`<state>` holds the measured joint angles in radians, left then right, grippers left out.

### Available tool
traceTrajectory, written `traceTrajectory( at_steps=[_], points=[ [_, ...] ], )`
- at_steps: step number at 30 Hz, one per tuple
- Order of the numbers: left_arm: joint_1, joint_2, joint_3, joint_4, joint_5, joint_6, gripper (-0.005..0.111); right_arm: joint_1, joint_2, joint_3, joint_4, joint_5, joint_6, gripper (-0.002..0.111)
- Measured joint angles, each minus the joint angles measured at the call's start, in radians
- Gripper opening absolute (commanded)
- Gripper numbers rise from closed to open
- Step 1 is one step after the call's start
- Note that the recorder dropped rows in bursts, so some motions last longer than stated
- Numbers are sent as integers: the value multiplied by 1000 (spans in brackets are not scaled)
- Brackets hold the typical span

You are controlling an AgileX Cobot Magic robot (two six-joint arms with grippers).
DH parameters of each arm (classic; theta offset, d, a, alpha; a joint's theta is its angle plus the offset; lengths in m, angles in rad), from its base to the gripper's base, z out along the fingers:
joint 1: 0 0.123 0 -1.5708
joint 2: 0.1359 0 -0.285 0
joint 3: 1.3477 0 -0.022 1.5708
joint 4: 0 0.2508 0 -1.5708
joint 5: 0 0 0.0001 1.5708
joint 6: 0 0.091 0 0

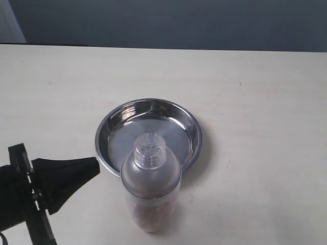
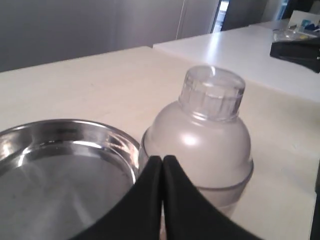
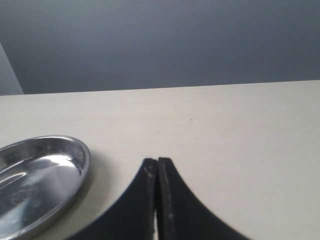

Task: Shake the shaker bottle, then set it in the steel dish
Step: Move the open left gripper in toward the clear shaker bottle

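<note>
From the exterior view the shaker bottle point(image 1: 150, 176) hid the near rim of the steel dish point(image 1: 153, 107), and the left pincer point(image 1: 93, 166) ran off the left and bottom edges. In the left wrist view that pincer's pressed-together tips covered the bottle's lower body, and a dark object point(image 2: 295, 50) at the frame's edge was too blurred to name. In the right wrist view the dish was cut off, its stamp point(image 3: 23, 195) too small to read.

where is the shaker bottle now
In the exterior view the shaker bottle stands upright at lower centre, just outside the steel dish, right of the left gripper.
</note>
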<state>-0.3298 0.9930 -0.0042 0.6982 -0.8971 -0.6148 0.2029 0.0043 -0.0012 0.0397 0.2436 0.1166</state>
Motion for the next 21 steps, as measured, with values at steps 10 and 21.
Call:
traceTrajectory(
  at_steps=[10,21],
  points=[
    [0,112,2,151,14,-45,0,0,0,0,0,0,0,-1],
    [0,126,2,218,49,-164,18,0,0,0,0,0,0,-1]
  ],
)
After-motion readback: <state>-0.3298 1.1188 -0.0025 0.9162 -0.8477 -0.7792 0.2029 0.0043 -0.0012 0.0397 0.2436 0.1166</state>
